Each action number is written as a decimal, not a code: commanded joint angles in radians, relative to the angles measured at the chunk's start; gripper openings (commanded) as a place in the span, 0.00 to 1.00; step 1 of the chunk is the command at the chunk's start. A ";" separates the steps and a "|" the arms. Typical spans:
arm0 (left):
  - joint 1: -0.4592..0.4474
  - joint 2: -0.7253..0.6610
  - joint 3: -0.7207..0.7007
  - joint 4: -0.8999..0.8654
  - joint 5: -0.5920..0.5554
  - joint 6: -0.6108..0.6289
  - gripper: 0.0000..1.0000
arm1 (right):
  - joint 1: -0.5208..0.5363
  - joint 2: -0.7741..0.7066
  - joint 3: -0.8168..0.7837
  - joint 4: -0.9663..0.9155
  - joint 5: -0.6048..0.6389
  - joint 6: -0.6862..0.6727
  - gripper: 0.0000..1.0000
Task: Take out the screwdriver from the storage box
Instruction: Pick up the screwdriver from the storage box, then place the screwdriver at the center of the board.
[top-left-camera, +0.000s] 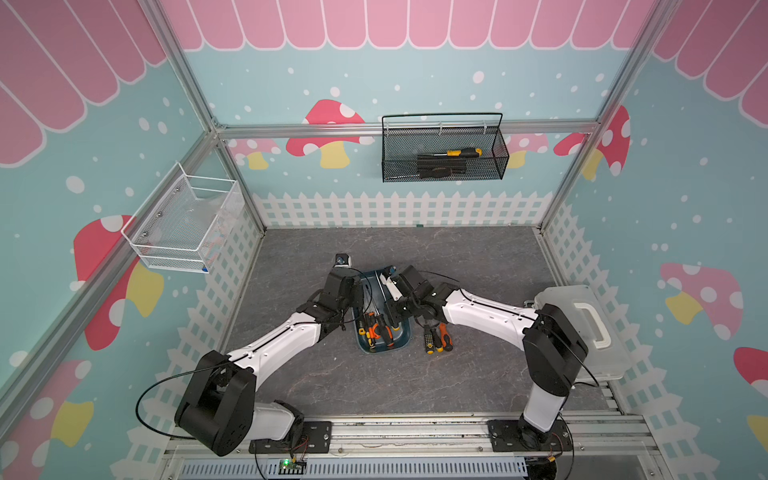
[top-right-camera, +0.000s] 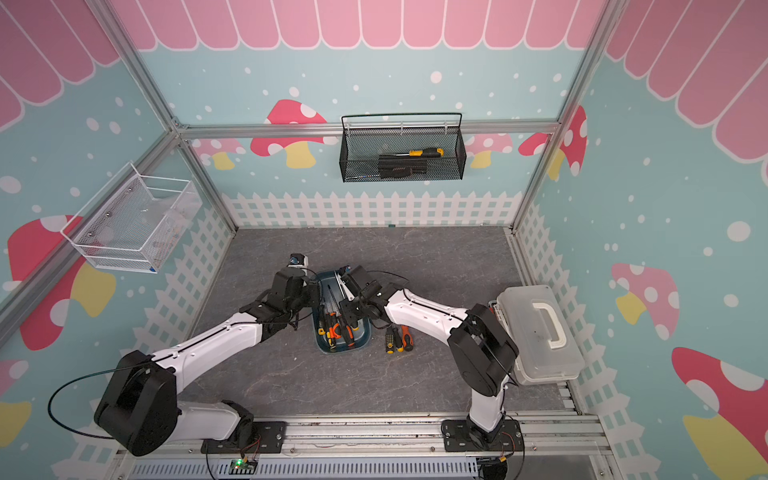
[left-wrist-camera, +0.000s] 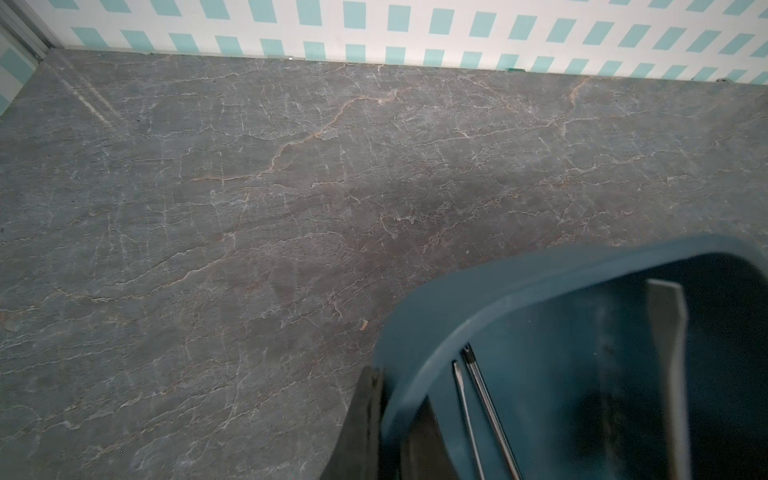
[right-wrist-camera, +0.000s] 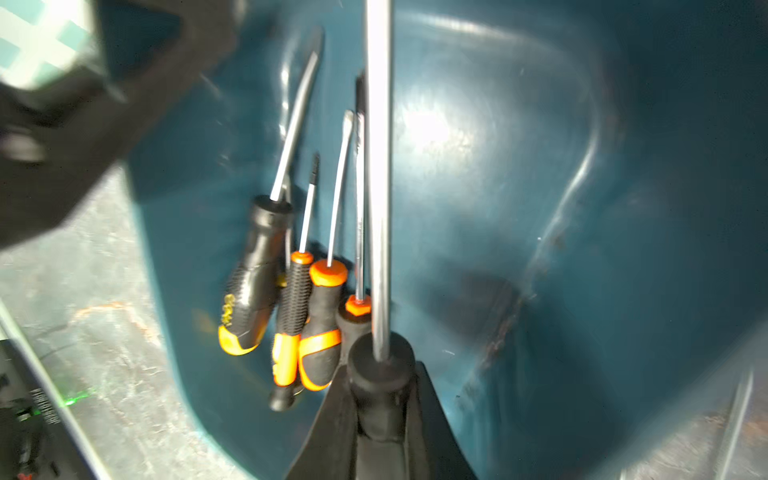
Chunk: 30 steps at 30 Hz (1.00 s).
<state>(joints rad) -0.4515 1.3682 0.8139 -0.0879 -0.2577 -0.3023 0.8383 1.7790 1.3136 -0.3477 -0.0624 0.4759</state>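
Note:
The dark teal storage box (top-left-camera: 386, 352) (top-right-camera: 341, 350) lies mid-table between both arms. My left gripper (top-left-camera: 358, 291) (left-wrist-camera: 392, 415) is shut on the box's left rim (left-wrist-camera: 498, 274), one finger outside the wall and one inside. My right gripper (top-left-camera: 392, 322) (right-wrist-camera: 380, 399) reaches down into the box (right-wrist-camera: 519, 166) and is shut on the black handle of a screwdriver (right-wrist-camera: 378, 166), whose long steel shaft points away from the jaws. Several other orange-and-black and yellow-and-black screwdrivers (right-wrist-camera: 291, 299) (top-left-camera: 376, 331) lie bunched in the box beside it.
Three screwdrivers (top-left-camera: 436, 337) (top-right-camera: 398, 338) lie on the grey table just right of the box. A whitish case with a handle (top-left-camera: 582, 328) stands at the right edge. A black mesh basket (top-left-camera: 444, 166) hangs on the back wall, a white wire basket (top-left-camera: 187, 224) on the left wall.

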 joint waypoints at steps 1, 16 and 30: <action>0.000 -0.015 0.021 0.023 0.013 0.009 0.00 | -0.005 -0.059 -0.034 -0.007 0.003 0.009 0.00; 0.000 -0.016 -0.006 0.068 0.030 -0.001 0.00 | -0.095 -0.416 -0.255 -0.214 0.077 -0.043 0.00; -0.004 -0.009 -0.007 0.077 0.041 -0.003 0.00 | -0.264 -0.506 -0.450 -0.257 0.068 -0.041 0.00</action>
<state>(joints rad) -0.4530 1.3685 0.8093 -0.0757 -0.2348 -0.3027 0.5827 1.2667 0.8806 -0.6014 -0.0074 0.4438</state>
